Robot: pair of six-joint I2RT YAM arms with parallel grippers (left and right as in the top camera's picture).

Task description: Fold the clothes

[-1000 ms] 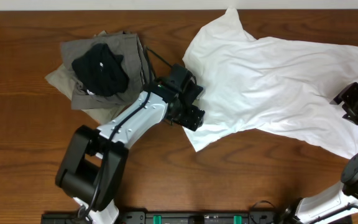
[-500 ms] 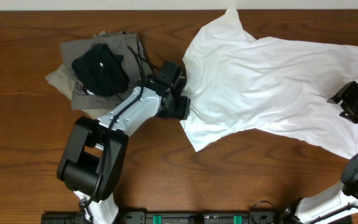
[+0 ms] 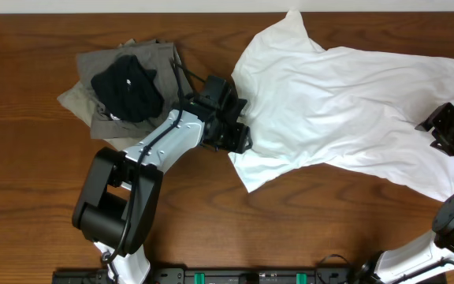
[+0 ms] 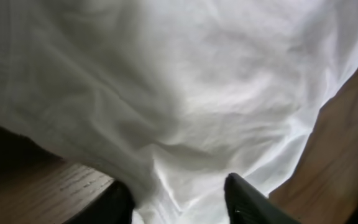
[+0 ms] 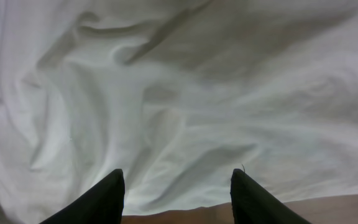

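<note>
White shirt [image 3: 345, 110] lies spread and wrinkled across the right half of the table [image 3: 22, 197], overhead view. It lies slantwise, one point of cloth at the far edge, the lower hem trailing toward the near right. Left gripper [image 3: 239, 130] sits at the shirt's left edge, over the cloth margin. Right gripper [image 3: 441, 126] is at the shirt's right edge, by the far right of the table. To the left, apart from the shirt, is a stack of grey garments [image 3: 105, 118] with a black garment [image 3: 128, 87] bunched on top.

Left wrist view: white shirt [image 4: 185, 81] fills most of the frame, creased. Both dark fingers [image 4: 247, 199] are spread apart, cloth lying between them and nothing pinched. Bare wood shows at lower left and at the right.

Right wrist view: shirt [image 5: 166, 93] fills the frame in soft folds. Fingers [image 5: 98, 199] stand wide apart, released, above the cloth. A strip of wood shows along the bottom edge. Whether the tips touch the fabric I cannot tell.
</note>
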